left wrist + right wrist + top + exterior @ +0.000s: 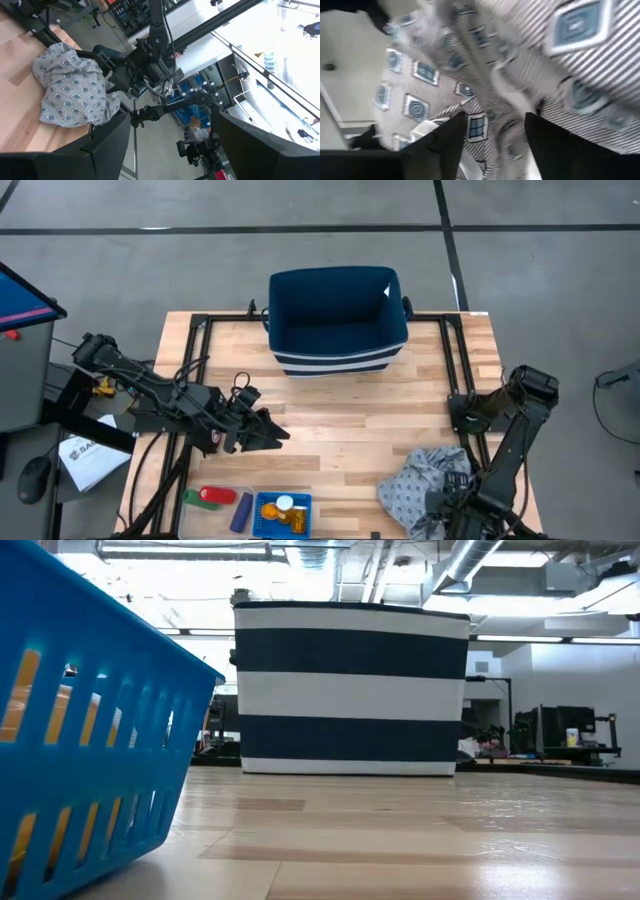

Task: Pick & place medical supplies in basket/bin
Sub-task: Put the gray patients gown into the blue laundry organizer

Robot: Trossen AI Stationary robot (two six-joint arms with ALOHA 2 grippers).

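Note:
The small blue basket stands at the table's near edge with orange pill bottles in it, one of them white-capped. It fills the left of the low view. A red cylinder and a green piece lie left of it in a clear plastic bin. My left gripper hovers open above the table's left middle, pointing right, with nothing between its fingers. My right gripper points down into a crumpled patterned cloth at the near right, fingers apart. My right gripper comes at the patterned cloth from above, with a raised fold between its two fingers. The picture is blurred, and I cannot tell whether the fingers touch the cloth.
A navy tub with white stripes stands at the table's far middle edge. A dark purple item lies in the clear bin left of the basket. Black frame rails run along the table's left and right sides. Bare wood lies mid-table.

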